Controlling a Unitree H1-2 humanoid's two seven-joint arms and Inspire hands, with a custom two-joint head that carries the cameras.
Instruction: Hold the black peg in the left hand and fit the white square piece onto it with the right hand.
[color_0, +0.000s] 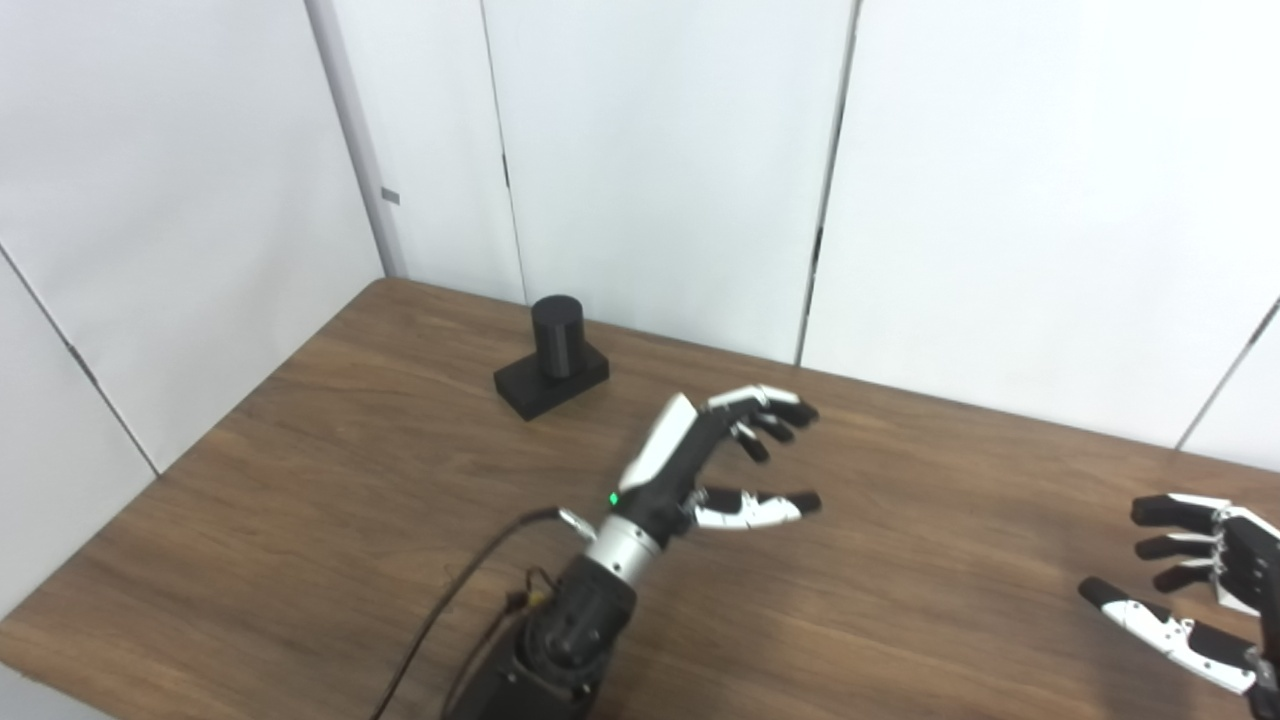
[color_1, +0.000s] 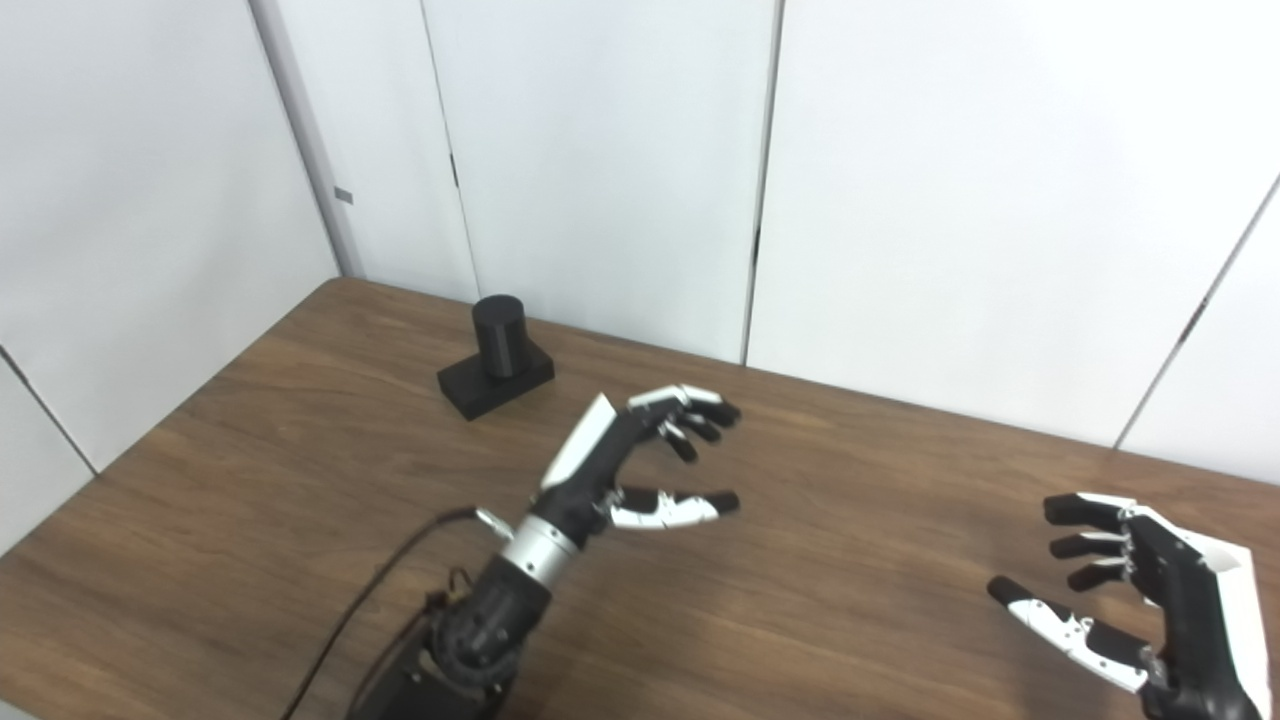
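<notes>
The black peg (color_0: 557, 337) is a short round cylinder standing upright on a black rectangular base (color_0: 550, 383), at the far left of the wooden table (color_0: 300, 520). It also shows in the right eye view (color_1: 498, 337). My left hand (color_0: 715, 455) is open and empty over the middle of the table, to the right of the peg and apart from it. My right hand (color_1: 1130, 590) is open and empty at the near right. The white square piece is partly in view behind my right hand.
White wall panels (color_0: 650, 150) stand close behind the table's far edge and along its left side. A black cable (color_0: 450, 600) runs along my left forearm.
</notes>
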